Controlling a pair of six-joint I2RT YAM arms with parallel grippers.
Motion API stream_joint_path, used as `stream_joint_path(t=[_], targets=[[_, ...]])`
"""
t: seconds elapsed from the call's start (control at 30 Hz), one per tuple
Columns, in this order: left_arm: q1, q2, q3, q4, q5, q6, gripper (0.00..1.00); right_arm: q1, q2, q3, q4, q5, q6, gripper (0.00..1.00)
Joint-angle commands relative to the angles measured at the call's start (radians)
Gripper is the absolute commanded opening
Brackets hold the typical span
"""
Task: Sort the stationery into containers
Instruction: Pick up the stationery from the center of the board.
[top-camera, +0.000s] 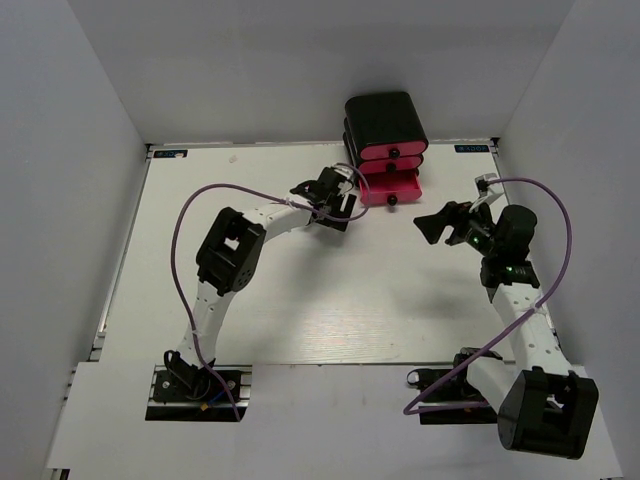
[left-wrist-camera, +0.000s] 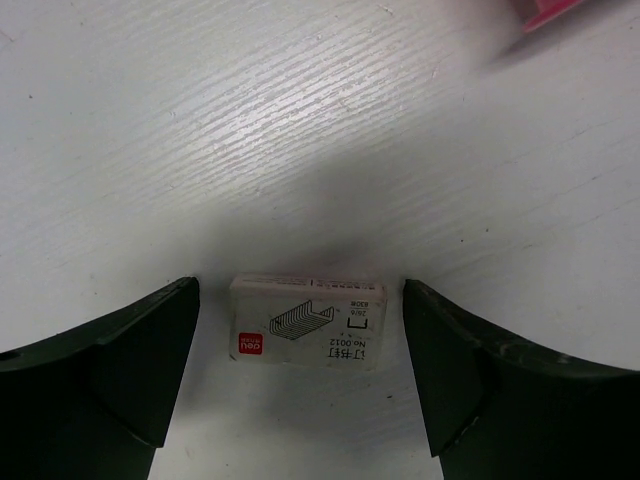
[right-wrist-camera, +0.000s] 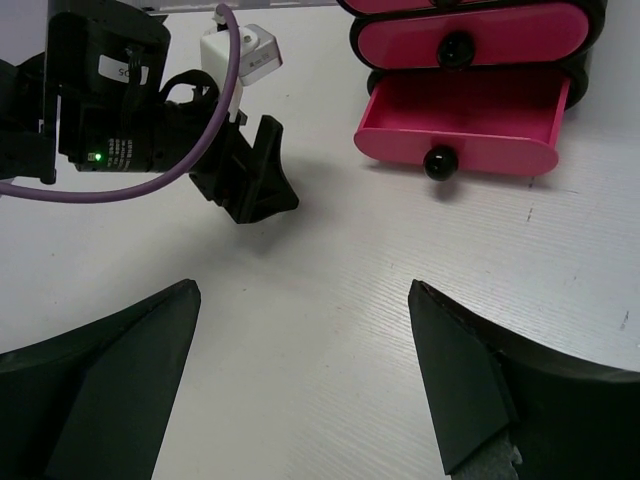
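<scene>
We see a white table (top-camera: 300, 300) with a fine brushed grain that throws back a soft glare. Plain pale grey walls (top-camera: 80, 150) close it in on three sides. The glossy black drawer case (top-camera: 385, 118) stands at the table's far edge against the back wall. Its two upper pink-red drawers are pushed in, and the bottom drawer (right-wrist-camera: 460, 125) is pulled out toward the arms.

Just in front of the case, a little to its left, the left gripper (left-wrist-camera: 300, 290) hangs low over the table. Its fingers are spread, and a tiny white block (left-wrist-camera: 308, 322), a printed staple box, lies flat between them. We see bare table on either side of the block, so nothing is grasped.

In front of the case and to its right, the right gripper (right-wrist-camera: 302, 290) is released, with only table between its fingers. A purple cable (top-camera: 200, 215) loops from each arm.
</scene>
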Motion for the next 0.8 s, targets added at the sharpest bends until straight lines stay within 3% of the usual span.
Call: stream_joint_path(t=[0.0,0.1,0.2,0.23,0.33,0.43,0.53,0.57,0.67,0.7,0.77], targets=[[-0.002,-0.059,-0.05,-0.033,0.04,0.015,0.91,-0.018,-0.009,-0.01,0.051,-0.003,-0.009,0.9],[-0.002,-0.059,-0.061,-0.033,0.051,0.015,0.79,-0.027,-0.008,-0.018,0.059,-0.014,-0.006,0.9],[-0.002,-0.059,-0.029,-0.033,0.08,0.006,0.56,-0.038,-0.011,-0.022,0.062,-0.015,-0.007,0.9],[-0.002,-0.059,-0.02,-0.033,0.094,-0.004,0.45,-0.043,-0.02,-0.028,0.065,-0.012,-0.01,0.9],[-0.012,-0.093,0.022,-0.023,0.118,-0.038,0.26,-0.054,-0.04,-0.041,0.083,0.008,-0.004,0.84],[-0.021,-0.133,0.051,0.009,0.154,-0.101,0.18,-0.063,-0.055,-0.05,0.097,0.006,0.012,0.75],[-0.021,-0.163,0.062,0.076,0.2,-0.211,0.13,-0.069,-0.058,-0.053,0.1,0.008,0.025,0.54],[-0.021,-0.163,0.062,0.107,0.2,-0.239,0.12,-0.072,-0.061,-0.05,0.094,0.011,0.022,0.42],[-0.021,-0.148,0.112,0.13,0.223,-0.346,0.12,-0.08,-0.058,-0.038,0.064,0.032,0.017,0.25],[-0.021,-0.137,0.143,0.13,0.223,-0.4,0.12,-0.08,-0.058,-0.033,0.059,0.034,0.013,0.11],[-0.021,-0.114,0.172,0.142,0.223,-0.443,0.12,-0.083,-0.06,-0.03,0.053,0.034,0.009,0.0]])
